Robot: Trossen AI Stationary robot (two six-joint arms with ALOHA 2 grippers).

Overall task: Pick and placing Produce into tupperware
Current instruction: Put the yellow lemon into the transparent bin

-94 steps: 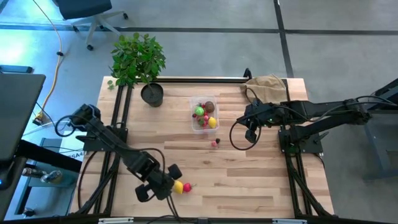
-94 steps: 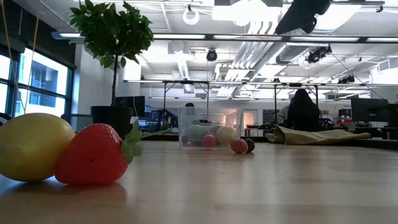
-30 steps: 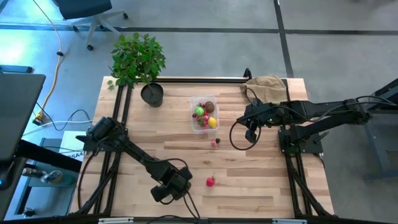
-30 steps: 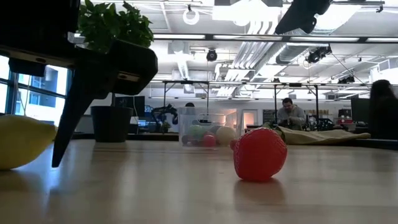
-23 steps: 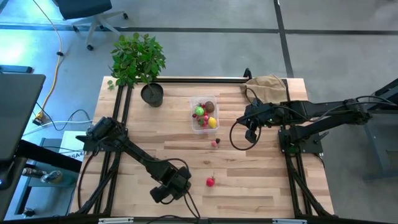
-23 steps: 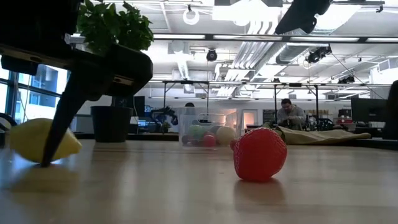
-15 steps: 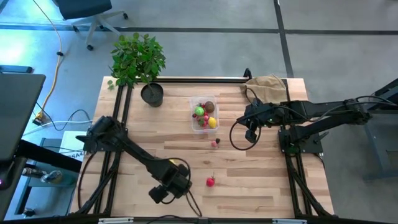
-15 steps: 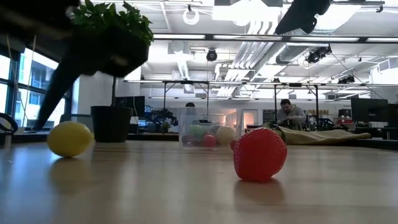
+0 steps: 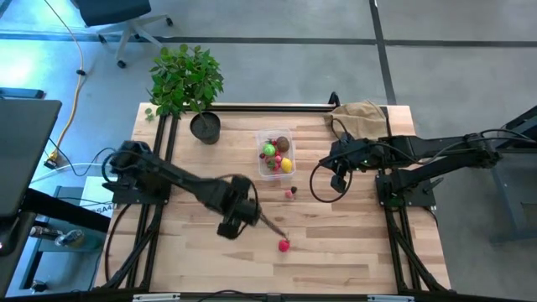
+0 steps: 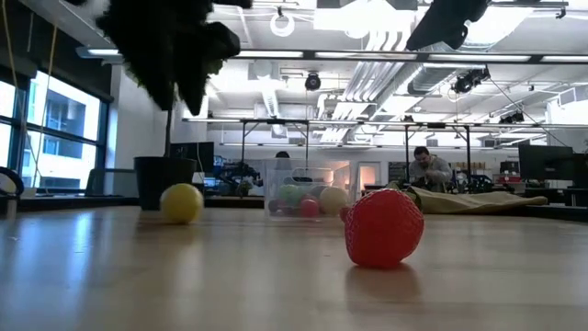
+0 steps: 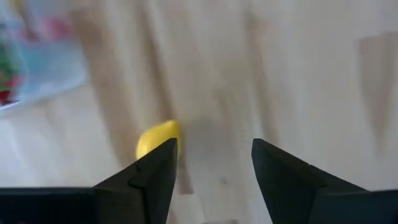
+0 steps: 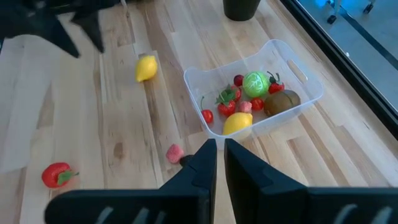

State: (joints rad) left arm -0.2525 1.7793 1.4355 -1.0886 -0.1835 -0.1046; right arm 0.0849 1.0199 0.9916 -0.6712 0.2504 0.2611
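Note:
The clear tupperware holds several pieces of Produce. A yellow lemon lies on the table between the tub and my left gripper. In the left wrist view the lemon shows just beyond one finger. A red strawberry lies nearer the front edge. My left gripper hangs open above the table, pointing down, with nothing between its fingers. My right gripper hovers shut to the right of the tub.
A small pink berry and a dark one lie on the table just in front of the tub. A potted plant stands at the far left and a tan paper bag at the far right.
My left gripper has moved away from the near edge, swung toward the tupperware and rolled about its own axis. The lemon, which lay beside it near the front edge, has rolled away across the table toward the far side. The strawberry has moved a little to the right.

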